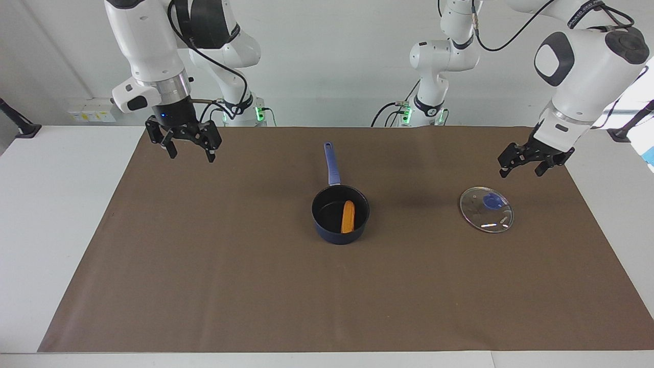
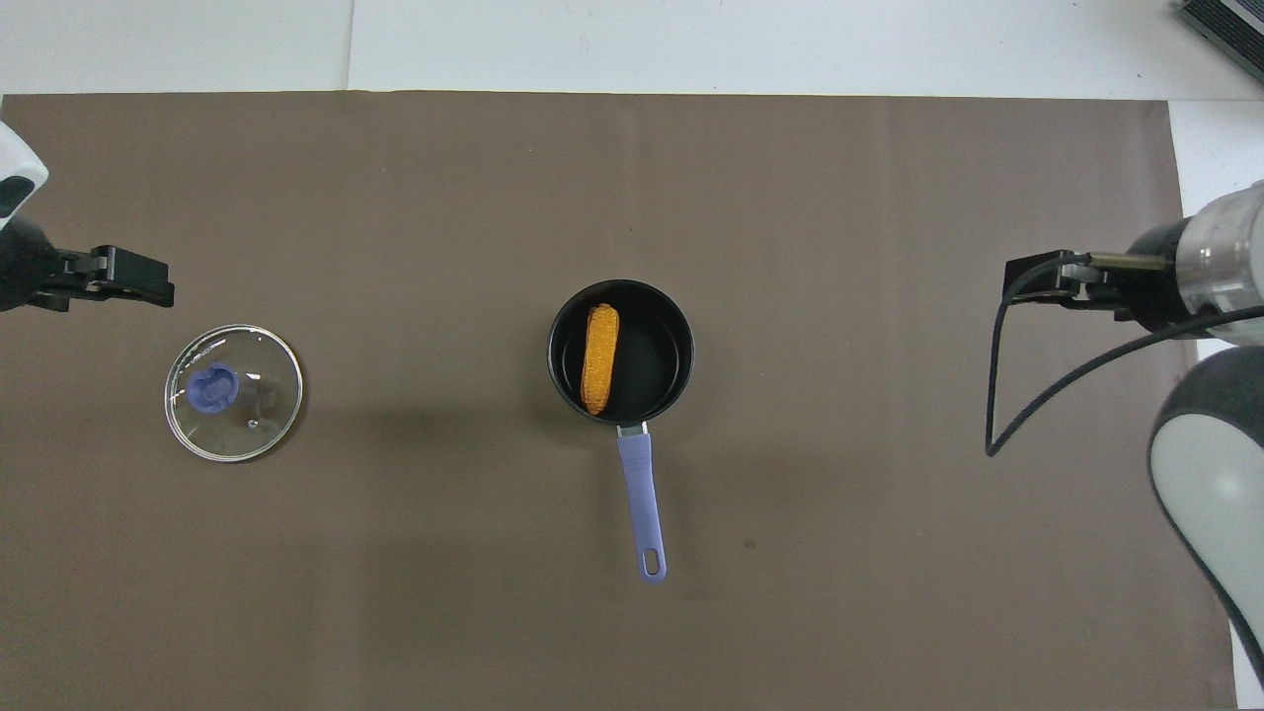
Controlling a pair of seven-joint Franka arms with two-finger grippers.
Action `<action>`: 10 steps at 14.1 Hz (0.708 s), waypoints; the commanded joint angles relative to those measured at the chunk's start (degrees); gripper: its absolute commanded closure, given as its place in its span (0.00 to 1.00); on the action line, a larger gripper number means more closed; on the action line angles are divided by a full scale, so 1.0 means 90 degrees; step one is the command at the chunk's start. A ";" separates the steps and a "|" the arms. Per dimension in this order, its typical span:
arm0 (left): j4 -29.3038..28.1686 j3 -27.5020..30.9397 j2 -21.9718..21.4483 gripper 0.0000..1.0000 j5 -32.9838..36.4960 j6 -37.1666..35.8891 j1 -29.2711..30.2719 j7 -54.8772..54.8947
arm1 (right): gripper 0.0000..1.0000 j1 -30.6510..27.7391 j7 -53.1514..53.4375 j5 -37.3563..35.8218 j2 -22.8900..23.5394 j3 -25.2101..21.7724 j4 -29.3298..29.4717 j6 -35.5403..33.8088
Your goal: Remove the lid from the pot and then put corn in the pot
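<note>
Mat: the brown mat (image 1: 204, 286) covers most of the table; the pot stands near its middle and serves as the landmark.
Pot: the pot (image 1: 327, 232) is a dark navy saucepan with a black inside, upright and uncovered; its lighter blue handle runs straight toward the robots.
Lid: the lid (image 1: 486, 209) lies flat on the mat, well apart from the pot toward the left arm's end, a clear glass disc with a metal rim and a blue knob facing up.
Corn: the corn (image 1: 348, 216) lies inside the pot on its floor, an orange-yellow, bumpy cob, its long axis in line with the handle.
Left gripper: the left gripper (image 1: 521, 167) hangs empty with fingers spread, over the mat beside the lid, on the side away from the pot.
Right gripper: the right gripper (image 1: 190, 148) hangs empty and spread wide, over the mat near the middle of its side edge, well apart from the pot, toward the right arm's end.
Key relation: neither gripper is over the pot; both steps look done, so no further grasp seems called for.
</note>
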 commanded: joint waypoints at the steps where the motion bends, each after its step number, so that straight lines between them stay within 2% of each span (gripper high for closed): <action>1: 0.0176 0.0040 -0.0064 0.00 0.0083 -0.0396 0.0047 0.0143 | 0.00 -0.0210 -0.0218 -0.0076 -0.0389 0.0045 0.0016 -0.0380; 3: 0.0399 0.0060 -0.0084 0.00 0.0103 -0.0717 0.0047 0.0134 | 0.00 -0.0365 -0.0403 -0.0056 -0.0429 0.0045 0.0415 -0.0945; 5: 0.0741 0.0031 -0.0064 0.00 0.0151 -0.1176 0.0047 0.0134 | 0.00 -0.0425 -0.0483 0.0032 -0.0516 -0.0023 0.0446 -0.1327; 10: 0.0685 -0.0018 -0.0268 0.00 0.0122 -0.1324 0.0037 0.0143 | 0.00 -0.0444 -0.0521 -0.0027 -0.0594 -0.0208 0.0330 -0.1436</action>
